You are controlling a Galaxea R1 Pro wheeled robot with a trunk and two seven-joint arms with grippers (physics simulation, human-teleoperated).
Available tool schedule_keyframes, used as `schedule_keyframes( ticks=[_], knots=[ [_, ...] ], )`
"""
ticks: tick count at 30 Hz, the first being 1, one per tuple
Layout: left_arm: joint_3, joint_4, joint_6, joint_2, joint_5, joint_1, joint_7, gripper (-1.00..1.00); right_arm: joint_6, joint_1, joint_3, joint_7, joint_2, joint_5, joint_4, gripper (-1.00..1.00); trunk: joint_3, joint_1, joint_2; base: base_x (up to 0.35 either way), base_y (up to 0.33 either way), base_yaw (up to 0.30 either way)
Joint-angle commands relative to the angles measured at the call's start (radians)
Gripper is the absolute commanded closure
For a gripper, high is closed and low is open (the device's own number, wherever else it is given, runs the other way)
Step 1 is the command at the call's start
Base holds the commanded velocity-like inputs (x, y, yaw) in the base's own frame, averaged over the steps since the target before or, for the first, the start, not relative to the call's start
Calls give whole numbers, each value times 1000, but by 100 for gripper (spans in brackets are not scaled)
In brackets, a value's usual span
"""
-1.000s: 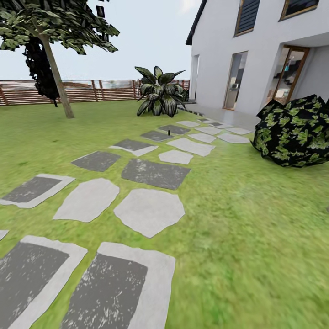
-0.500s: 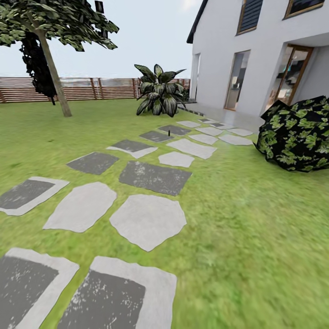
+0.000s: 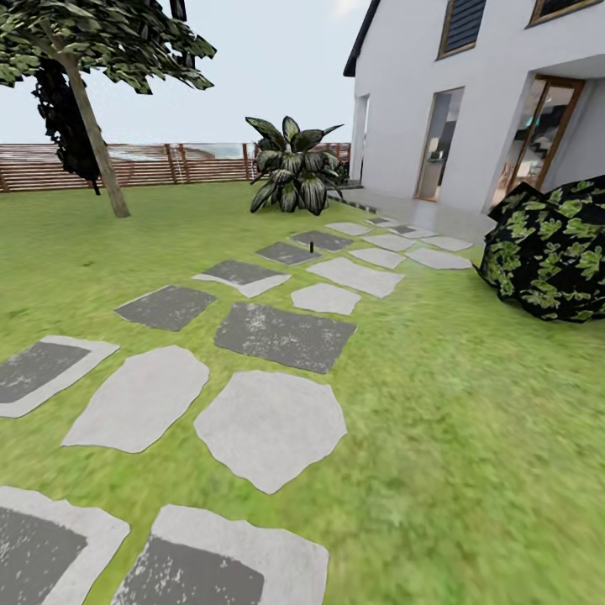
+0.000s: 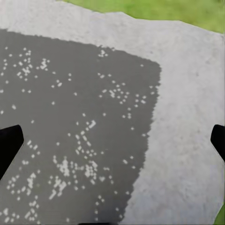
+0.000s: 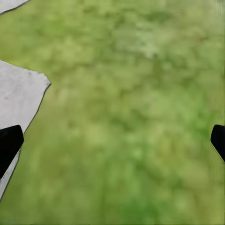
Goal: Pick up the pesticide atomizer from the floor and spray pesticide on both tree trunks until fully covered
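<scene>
One tree [image 3: 94, 143] with a leaning grey-brown trunk and dark blocky foliage stands at the far left of the lawn, before the fence. A tiny dark upright object [image 3: 311, 246], likely the pesticide atomizer, sits far ahead among the stepping stones; it is too small to show detail. My left gripper [image 4: 112, 145] hangs open over a dark grey stepping stone [image 4: 75, 131], its dark fingertips [image 4: 9, 147] at the picture's two sides. My right gripper [image 5: 112, 143] is open over the grass floor [image 5: 136, 117], nothing between its fingers.
Grey stepping stones [image 3: 269, 424] run from near me toward the white house [image 3: 420, 84] at the right. A dark leafy bush [image 3: 550, 252] sits at the right, a broad-leaved plant [image 3: 294, 168] ahead, a brown slatted fence [image 3: 168, 164] at the back.
The whole head view has shifted: near stones slid down and left, the bush moved right. The camera has advanced over the lawn; nothing in the garden itself has moved.
</scene>
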Motion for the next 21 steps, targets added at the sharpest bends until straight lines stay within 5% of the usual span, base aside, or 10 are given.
schedule_keyframes(
  ticks=[1, 21],
  knots=[
    [0, 0, 0, 0, 0, 0, 0, -100, 0, 0, 0, 0, 0, 0, 0, -100, 0, 0, 0, 339, 0, 0],
    [0, 0, 0, 0, 0, 0, 0, -100, 0, 0, -1, 0, -2, 0, 0, -100, 0, 0, 0, 339, 0, 0]
  ],
)
